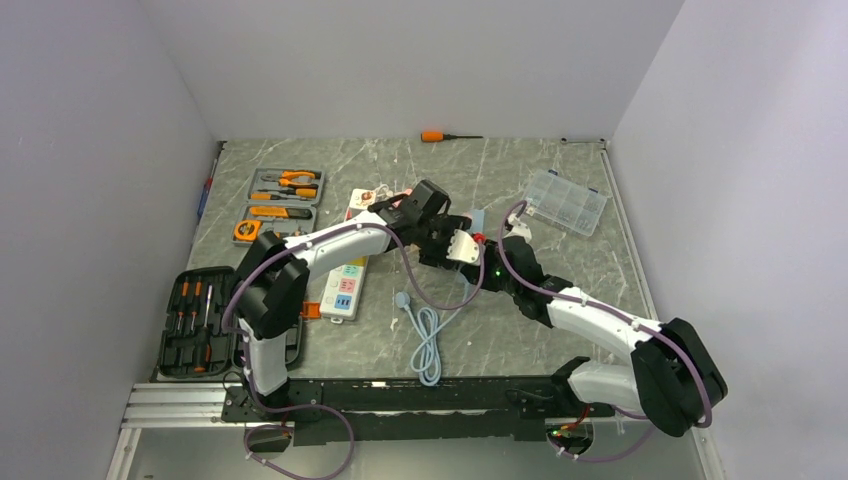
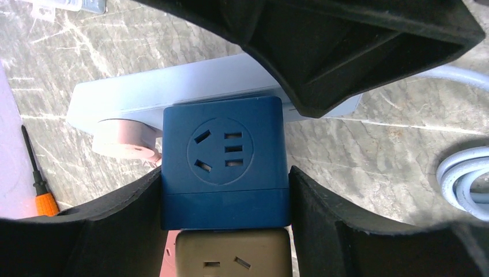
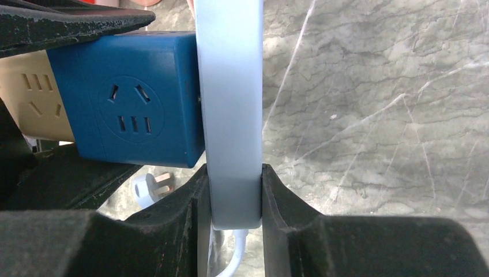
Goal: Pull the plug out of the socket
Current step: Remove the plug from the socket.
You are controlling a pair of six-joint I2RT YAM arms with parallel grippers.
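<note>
Over the middle of the worktop, both arms were on one bundle. The left fingers were clamped on a dark blue cube adapter, one finger on each side of it, and a beige cube sat right against its near face. The right fingers were pinched tight on a light-blue strip, gripping it across its thin side, and the strip stood on edge in the right wrist view. The blue cube sat against the broad face of that strip, with a round pink disc on the same face just beside the cube.

And another socket, the long white power strip, lay apart from all that. It was flat on the worktop, left of centre, running from far toward near, with the left arm crossing above its middle. The plug on the pale coiled cord lay loose on the worktop near the white strip's near end, not touching it.

Toward the left edge sat two grey tool trays and a black case of screwdrivers. A clear parts box sat toward the far right corner. An orange-handled screwdriver lay along the far edge.
</note>
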